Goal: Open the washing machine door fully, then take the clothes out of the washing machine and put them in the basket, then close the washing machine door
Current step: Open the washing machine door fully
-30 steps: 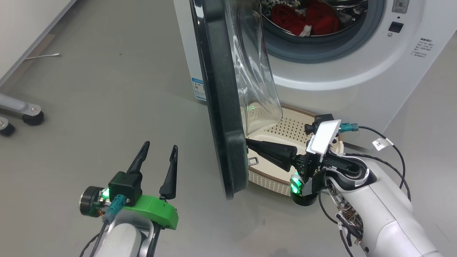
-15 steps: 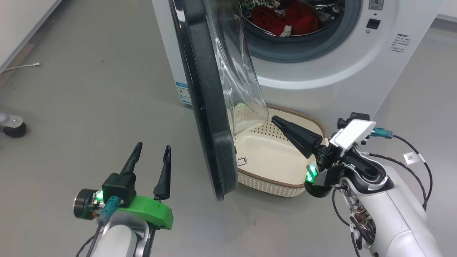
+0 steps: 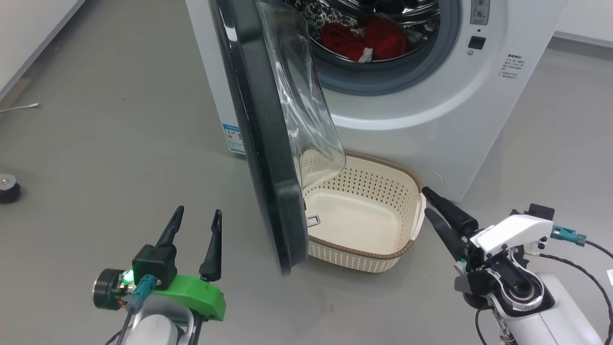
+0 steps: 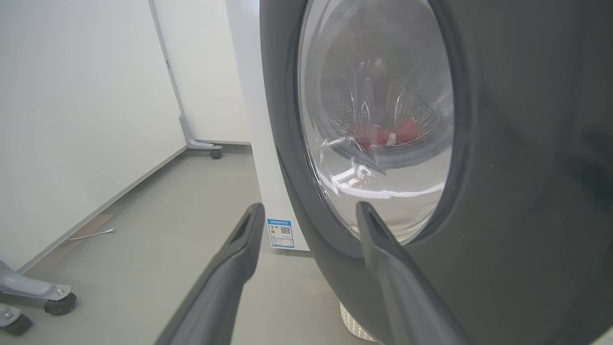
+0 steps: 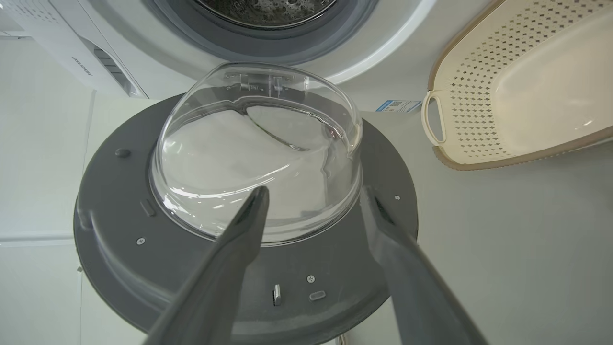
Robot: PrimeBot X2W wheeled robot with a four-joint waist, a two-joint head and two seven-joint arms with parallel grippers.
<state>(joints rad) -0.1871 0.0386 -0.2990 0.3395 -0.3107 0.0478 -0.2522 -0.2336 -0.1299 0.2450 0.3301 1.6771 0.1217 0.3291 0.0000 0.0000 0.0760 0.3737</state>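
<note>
The washing machine (image 3: 421, 110) stands at the top with its round black door (image 3: 258, 143) swung out edge-on, the clear glass bowl (image 3: 301, 96) bulging toward the drum. Red clothes (image 3: 359, 40) lie in the steel drum. The cream basket (image 3: 359, 215) sits on the floor below the opening, nothing inside. My right gripper (image 3: 427, 201) is open, just off the basket's right rim, holding nothing; its wrist view faces the door's inner side (image 5: 239, 268). My left gripper (image 3: 198, 213) is open at the lower left, left of the door's outer face (image 4: 503, 191).
Grey floor (image 3: 119, 120) spreads left of the machine, with a white wall and a loose white cable (image 3: 19, 108) at the far left. A caster (image 3: 8, 189) of a wheeled stand sits at the left edge. A blue label sticker (image 3: 233, 139) marks the machine's side.
My right gripper has pulled back from the door's inner edge, over the basket, to the basket's right side, and has opened. The head camera has shifted, so the whole scene sits further left and lower.
</note>
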